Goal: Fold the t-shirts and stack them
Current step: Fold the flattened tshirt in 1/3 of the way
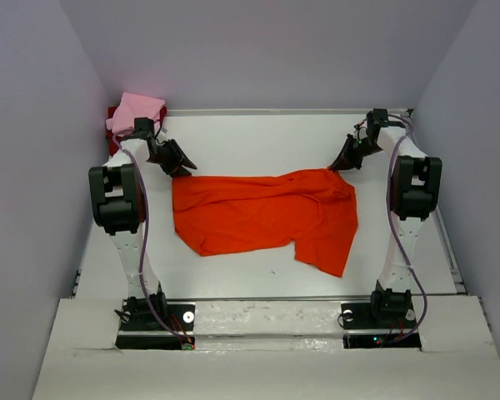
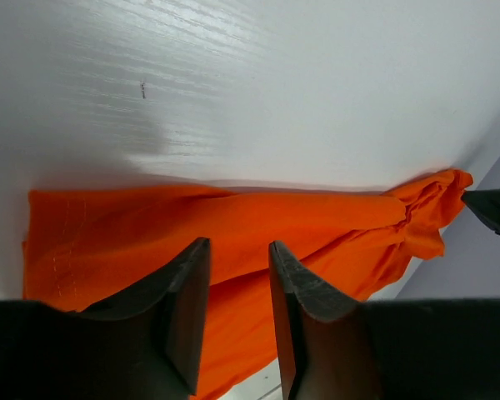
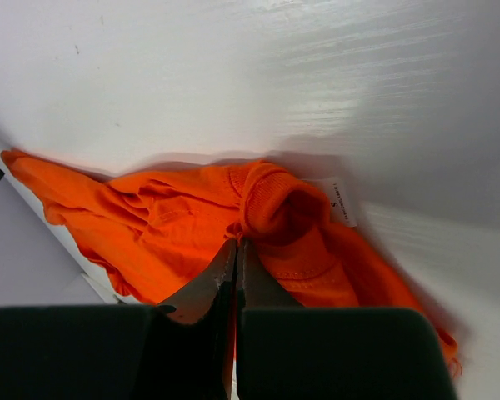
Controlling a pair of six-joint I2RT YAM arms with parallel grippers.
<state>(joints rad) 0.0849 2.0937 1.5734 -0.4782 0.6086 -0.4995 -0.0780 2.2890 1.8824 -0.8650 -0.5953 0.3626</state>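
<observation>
Orange-red t-shirt (image 1: 262, 212) lies on white tabletop (image 1: 258, 137), lilac walls (image 1: 33, 125) around; pink t-shirt (image 1: 136, 110) folded far left. Right fingers (image 3: 204, 287) clamp orange-red cloth; left fingers (image 2: 179, 308) stand apart, gripping nothing.

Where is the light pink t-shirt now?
In the top view, the light pink t-shirt lies in the far left corner of the table, on a dark red t-shirt, just behind the left gripper.
</observation>
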